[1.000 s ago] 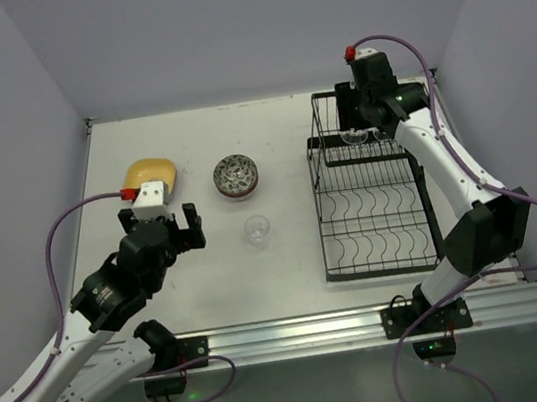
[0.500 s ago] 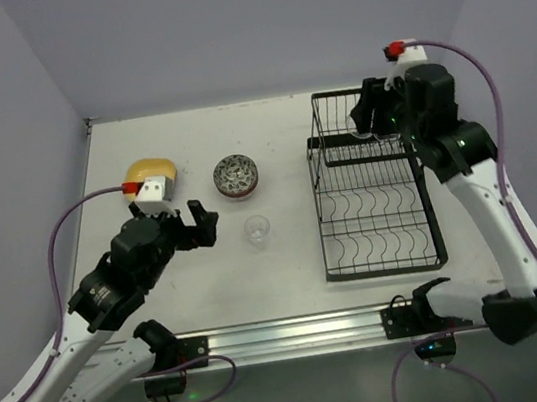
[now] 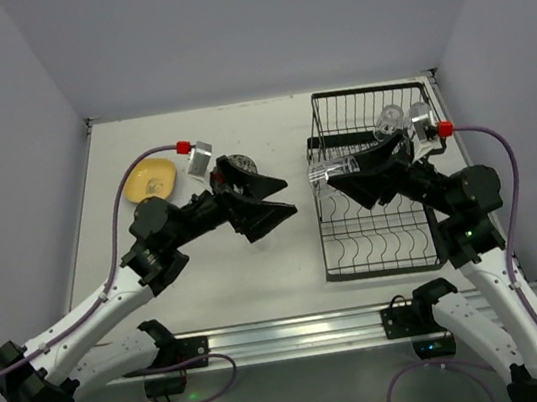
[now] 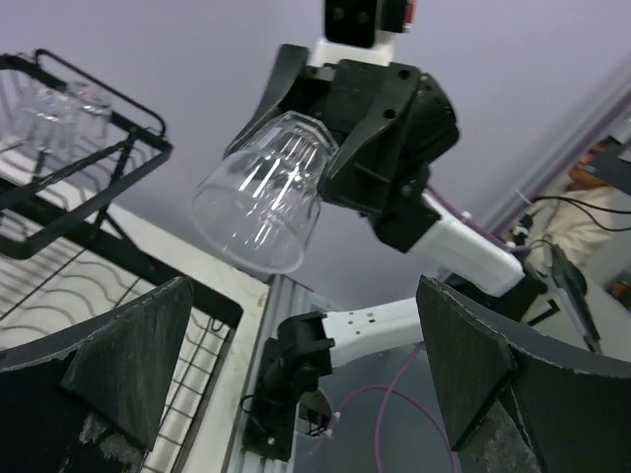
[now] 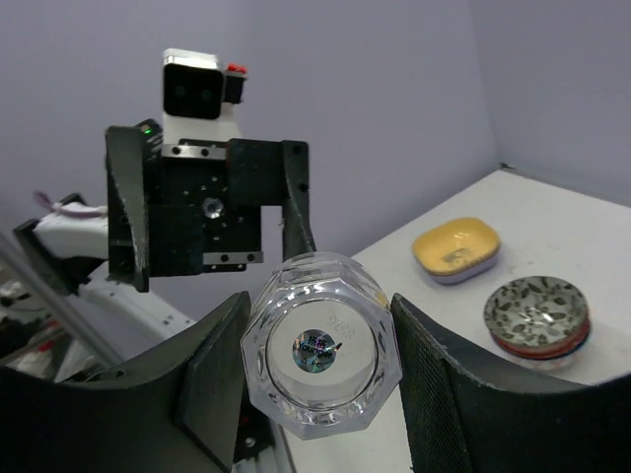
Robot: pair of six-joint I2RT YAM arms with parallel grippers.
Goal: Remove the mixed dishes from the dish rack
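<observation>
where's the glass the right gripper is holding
Top view, right of centre: the clear glass is in the right gripper above the dish rack's left edge, facing the open left gripper.

white table (image 3: pixel 261 283) carries the black wire dish rack (image 3: pixel 379 230) on its right half, w/ the rack's raised shelf at the far end. well left of the rack, toward the far-left corner, lies a yellow rounded-square plate (image 3: pixel 152 182). btwn that plate and the rack sits a small patterned bowl (image 5: pixel 537 313), mostly hidden from the top cam; in the right wrist view it looks stacked on others, can't tell how many.
</observation>
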